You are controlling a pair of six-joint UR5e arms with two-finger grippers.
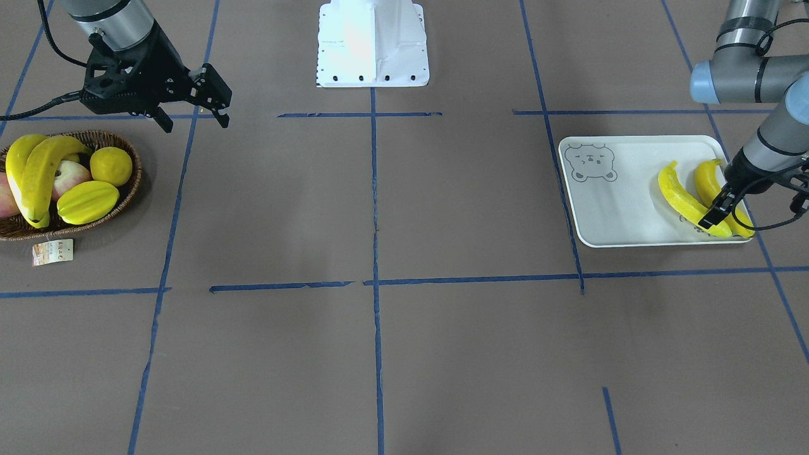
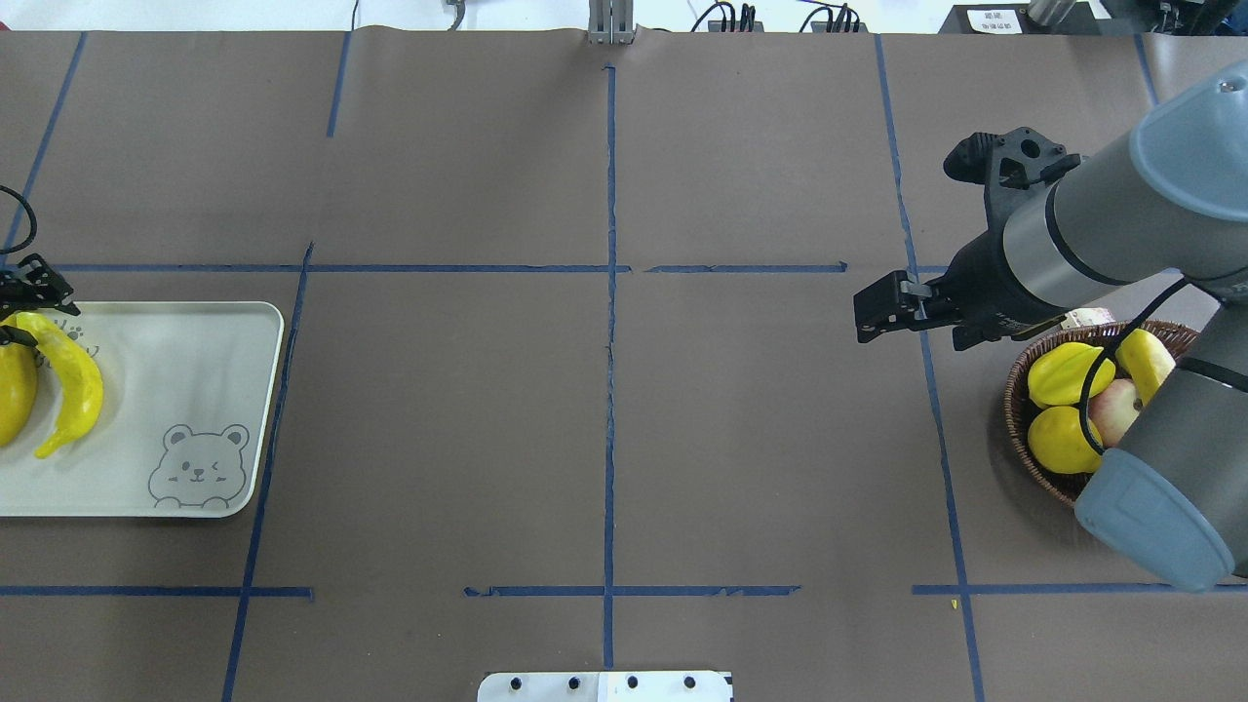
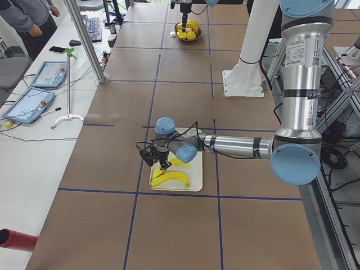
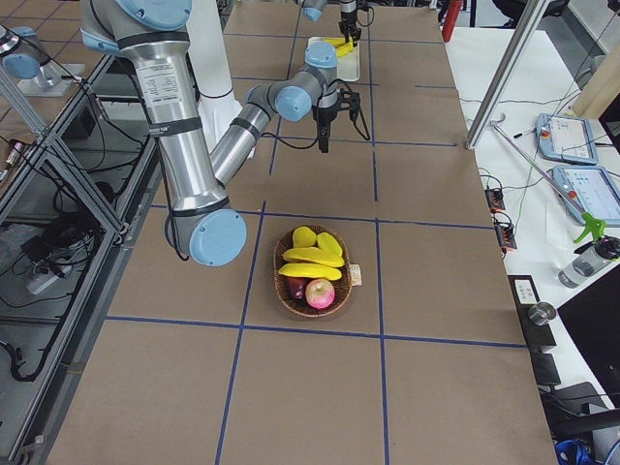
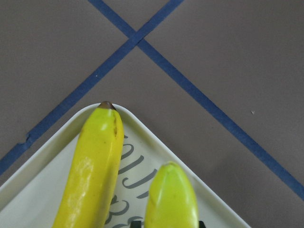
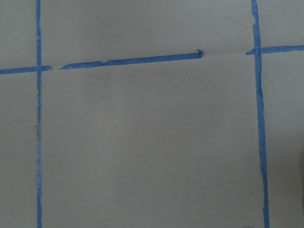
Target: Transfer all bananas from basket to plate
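Note:
The plate (image 1: 619,208) lies in front of my left arm and holds two bananas. My left gripper (image 1: 717,215) is low over the plate, opening around the end of one banana (image 1: 677,194) that rests on it. In the left wrist view this banana (image 5: 171,199) sits between my fingertips, with the second banana (image 5: 92,166) beside it, its tip at the plate's corner. The wicker basket (image 1: 123,202) holds two more bananas (image 1: 38,180) lying side by side. My right gripper (image 1: 193,117) is open and empty, hovering just beyond the basket's rim, and its wrist view shows only bare table.
The basket also holds a starfruit (image 1: 88,202), a lemon (image 1: 110,165) and a red apple (image 1: 71,177), with a paper tag (image 1: 53,251) beside it. The white robot base (image 1: 373,44) stands at the table's middle edge. Blue tape lines cross the brown table.

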